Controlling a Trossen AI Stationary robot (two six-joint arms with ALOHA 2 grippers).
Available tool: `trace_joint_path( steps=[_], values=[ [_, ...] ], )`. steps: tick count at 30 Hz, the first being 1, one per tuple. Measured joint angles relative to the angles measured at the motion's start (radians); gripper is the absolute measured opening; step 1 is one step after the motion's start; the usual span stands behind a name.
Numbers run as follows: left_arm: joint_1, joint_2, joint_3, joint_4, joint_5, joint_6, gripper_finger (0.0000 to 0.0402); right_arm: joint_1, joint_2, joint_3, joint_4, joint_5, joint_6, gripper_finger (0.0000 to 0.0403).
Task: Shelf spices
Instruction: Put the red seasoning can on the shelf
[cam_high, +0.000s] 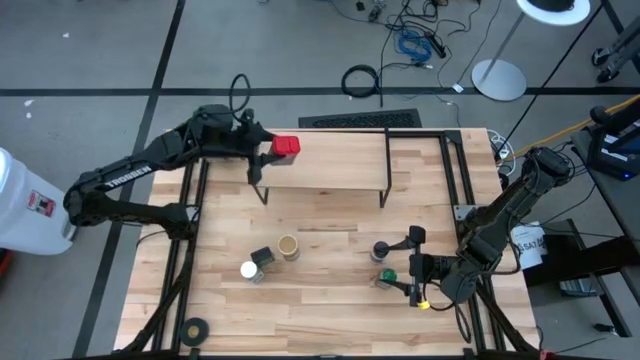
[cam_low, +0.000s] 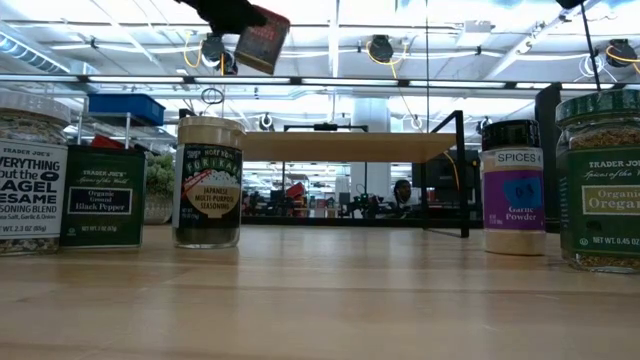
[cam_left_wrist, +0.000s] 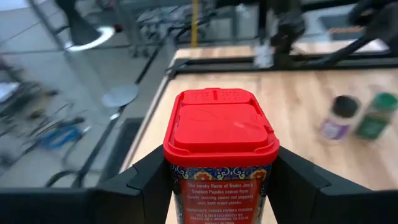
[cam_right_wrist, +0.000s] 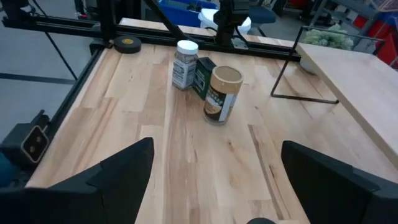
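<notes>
The shelf (cam_high: 322, 165) holds nothing yet. The left gripper (cam_high: 268, 147) clamps the red paprika tin (cam_high: 287, 146) above its upper-left end. Five spices wait lower-centre; the right gripper (cam_high: 412, 268) gapes empty there.

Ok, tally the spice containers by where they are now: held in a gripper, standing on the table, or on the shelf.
Held in the left gripper: 1, the red tin
Standing on the table: 5 jars and tins
On the shelf: 0
Total: 6

Robotics lab; floor cables (cam_high: 415, 42); ceiling strip lights (cam_low: 320, 12).
</notes>
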Motion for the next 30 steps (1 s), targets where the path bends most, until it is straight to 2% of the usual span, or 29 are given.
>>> trace_joint_path(
  steps=[3, 8, 14, 21, 26, 30],
  values=[
    [0.011, -0.015, -0.065, 0.031, 0.065, -0.014, 0.0215, 0.014, 0.0, 0.0, 0.005, 0.0, 0.013, 0.0341],
    [0.01, -0.05, -0.206, 0.129, 0.075, -0.026, 0.0215, 0.036, 0.0, 0.0, 0.019, 0.001, 0.015, 0.0341],
    [0.013, -0.097, -0.338, 0.324, 0.075, 0.003, 0.0215, 0.038, 0.0, 0.0, 0.018, 0.008, 0.013, 0.0341],
    [0.051, -0.101, -0.435, 0.465, 0.091, 0.051, 0.0215, 0.038, 0.0, 0.0, 0.018, 0.008, -0.005, 0.0341],
    [0.114, -0.101, -0.474, 0.5, 0.098, 0.052, 0.0215, 0.038, 0.0, 0.0, 0.018, 0.008, -0.01, 0.0341],
    [0.167, -0.101, -0.487, 0.505, 0.156, 0.052, 0.0215, 0.038, 0.0, 0.0, 0.018, 0.008, -0.01, 0.0341]
  ],
)
